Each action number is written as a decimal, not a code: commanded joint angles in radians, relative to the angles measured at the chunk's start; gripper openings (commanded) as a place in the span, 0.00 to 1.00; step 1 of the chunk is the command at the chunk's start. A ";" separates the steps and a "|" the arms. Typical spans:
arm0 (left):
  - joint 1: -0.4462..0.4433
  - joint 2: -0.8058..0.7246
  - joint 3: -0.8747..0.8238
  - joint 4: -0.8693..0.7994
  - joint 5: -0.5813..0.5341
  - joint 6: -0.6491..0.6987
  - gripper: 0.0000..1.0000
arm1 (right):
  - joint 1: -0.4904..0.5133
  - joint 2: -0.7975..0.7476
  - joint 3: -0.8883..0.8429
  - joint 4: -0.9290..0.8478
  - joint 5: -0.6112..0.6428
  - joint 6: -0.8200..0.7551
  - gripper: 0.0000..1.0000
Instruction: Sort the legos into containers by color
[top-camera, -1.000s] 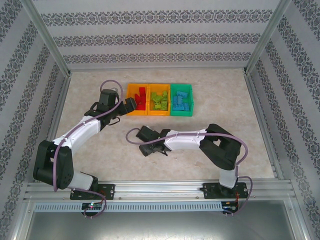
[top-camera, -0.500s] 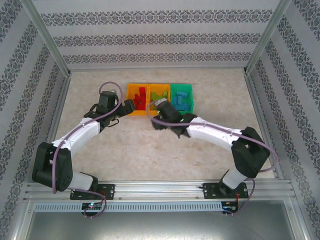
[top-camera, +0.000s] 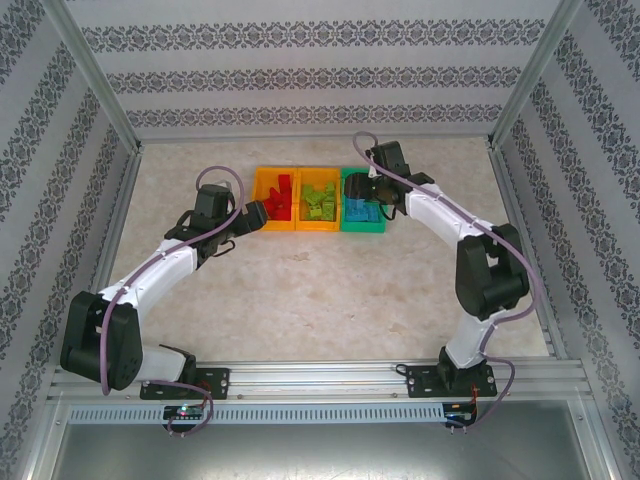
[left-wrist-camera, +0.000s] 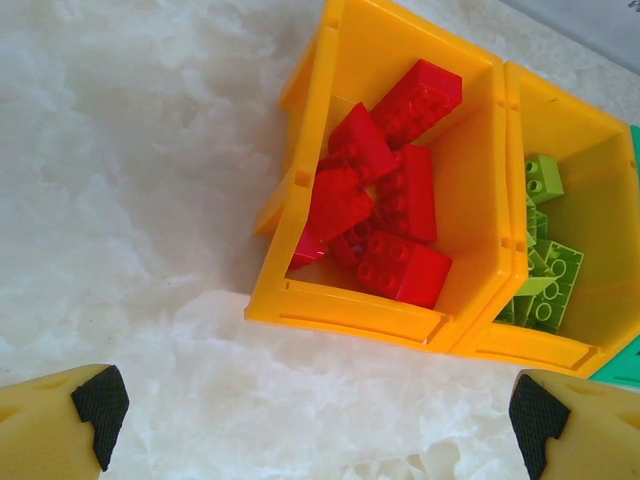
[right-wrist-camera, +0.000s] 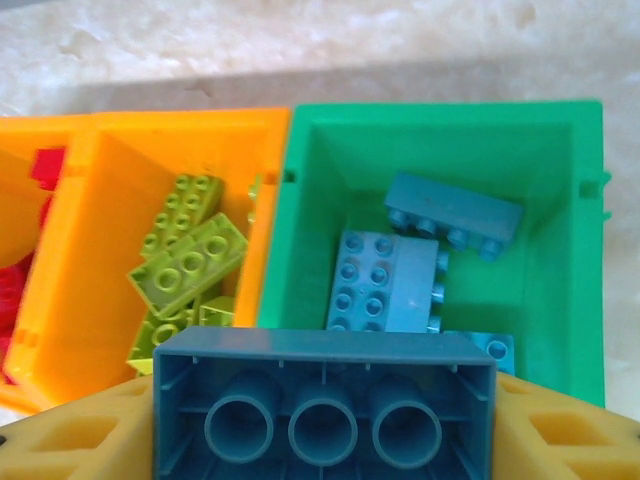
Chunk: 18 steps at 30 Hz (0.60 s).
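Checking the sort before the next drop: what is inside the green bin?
The green bin holds light blue bricks only, at least three showing. The held brick, clamped in the right pincer, covers the bin's near part, so anything lying there is hidden.

In the right wrist view, a light blue studded plastic brick (right-wrist-camera: 325, 400) blocks the near wall of the green rectangular plastic bin (right-wrist-camera: 440, 130). The leftmost orange plastic bin (right-wrist-camera: 12, 230) runs off the edge. Overhead, the right gripper (top-camera: 363, 188) covers part of the green bin.
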 joint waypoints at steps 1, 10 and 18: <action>0.014 -0.027 -0.012 -0.037 -0.029 0.030 1.00 | -0.009 0.048 0.047 -0.055 -0.068 0.026 0.59; 0.013 -0.017 -0.017 -0.034 -0.030 0.028 1.00 | -0.017 0.091 0.094 -0.072 -0.069 0.011 0.92; 0.013 -0.016 -0.015 -0.045 -0.043 0.032 1.00 | -0.006 -0.114 -0.046 0.002 0.061 -0.063 0.98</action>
